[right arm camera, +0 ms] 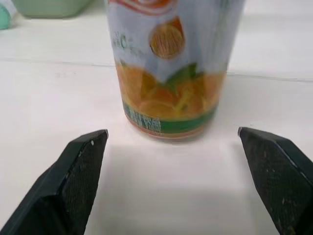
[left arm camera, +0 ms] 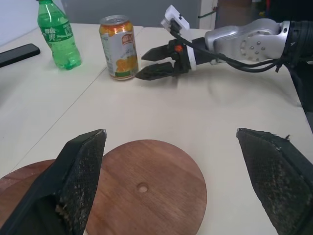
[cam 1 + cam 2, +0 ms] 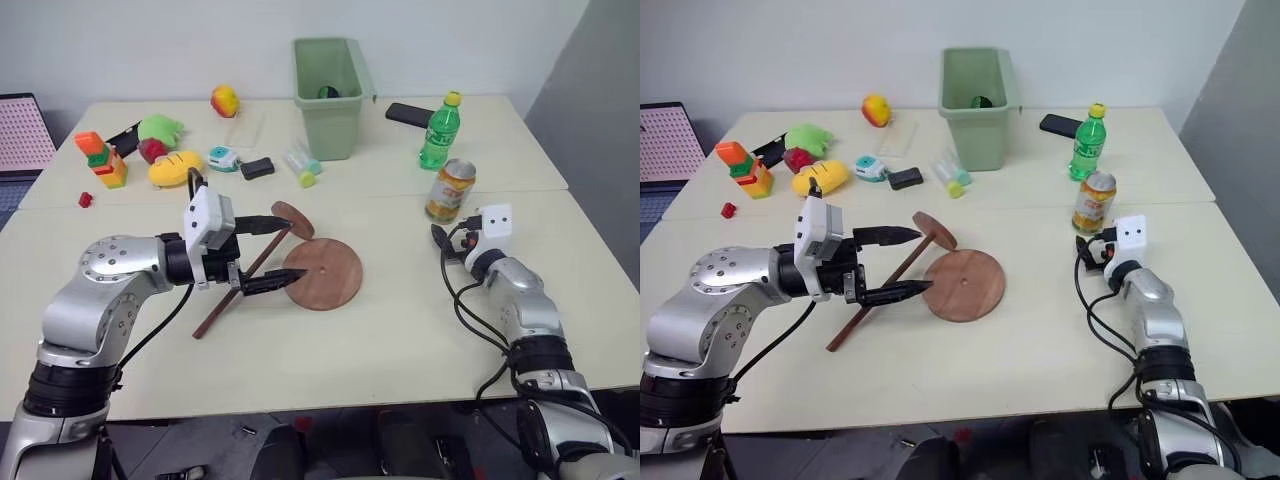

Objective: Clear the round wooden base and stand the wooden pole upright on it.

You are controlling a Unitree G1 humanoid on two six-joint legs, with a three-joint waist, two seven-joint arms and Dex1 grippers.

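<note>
The round wooden base [image 3: 325, 273] lies flat at mid-table with its small centre hole showing and nothing on it. The wooden pole [image 3: 243, 283] lies slanted on the table just left of it, and its end disc [image 3: 293, 219] leans by the base's far-left rim. My left gripper [image 3: 295, 250] is open, level and pointing right. Its fingers are well above the table, with the near tip showing over the base's left edge and the far one over the pole's end disc. My right gripper [image 2: 140, 66] is open just short of an orange drink can [image 1: 171, 63], not touching it.
A green bottle [image 3: 438, 132] stands behind the can and a black phone [image 3: 408, 114] lies beyond it. A green bin [image 3: 328, 95] stands at the back centre. Toy fruit, blocks and small items [image 3: 175, 168] crowd the back left. A seam [image 3: 520, 192] runs across the table.
</note>
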